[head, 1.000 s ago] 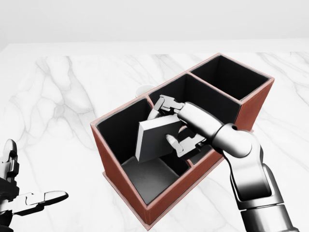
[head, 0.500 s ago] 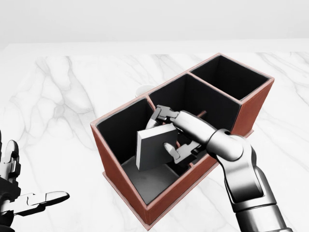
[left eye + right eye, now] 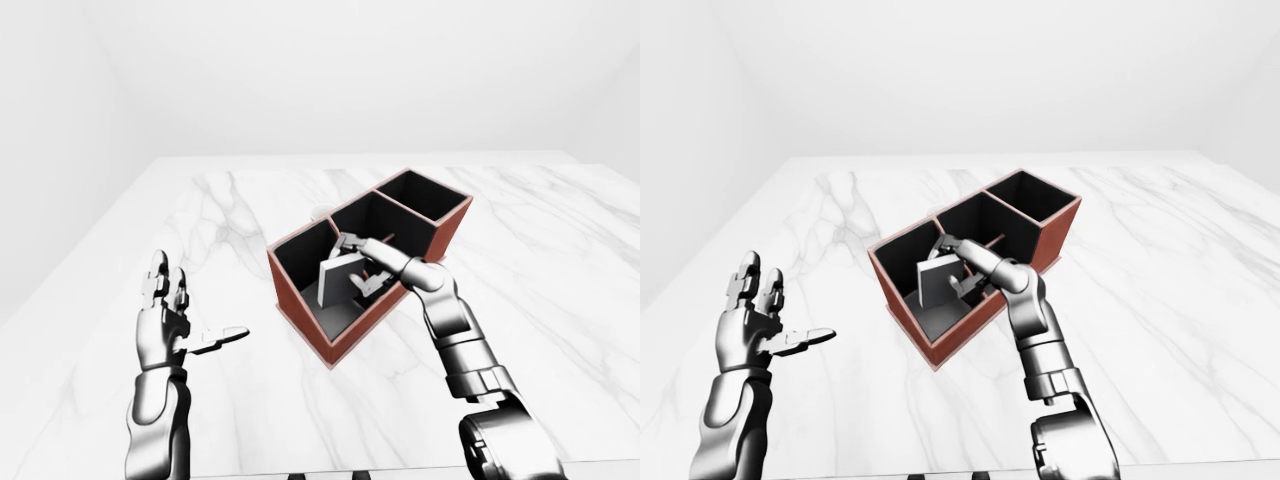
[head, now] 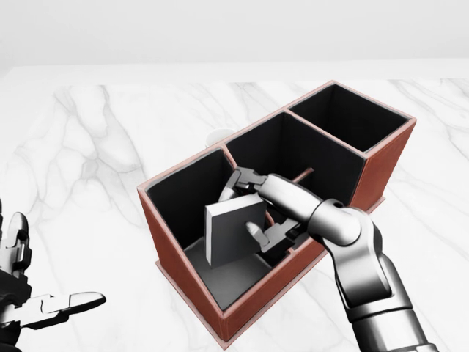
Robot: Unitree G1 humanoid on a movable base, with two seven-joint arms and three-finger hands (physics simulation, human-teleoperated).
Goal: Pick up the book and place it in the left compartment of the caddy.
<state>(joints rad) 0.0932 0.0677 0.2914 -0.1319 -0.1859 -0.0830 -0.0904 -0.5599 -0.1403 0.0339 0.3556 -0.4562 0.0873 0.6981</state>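
As the book (image 4: 233, 233) has been lowered and turned upright since a second ago, it is held by the right hand (image 4: 253, 209) fingers (image 4: 258, 233) inside the caddy (image 4: 176, 258) left compartment; release seems near. The left hand (image 3: 165, 318) is spread open, idle.

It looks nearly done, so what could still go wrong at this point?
The book hangs tilted in the caddy's left compartment, so it may land leaning if released. The right hand reaches over the divider and could snag it when withdrawing. The left hand is open, away from the caddy, not steadying it.
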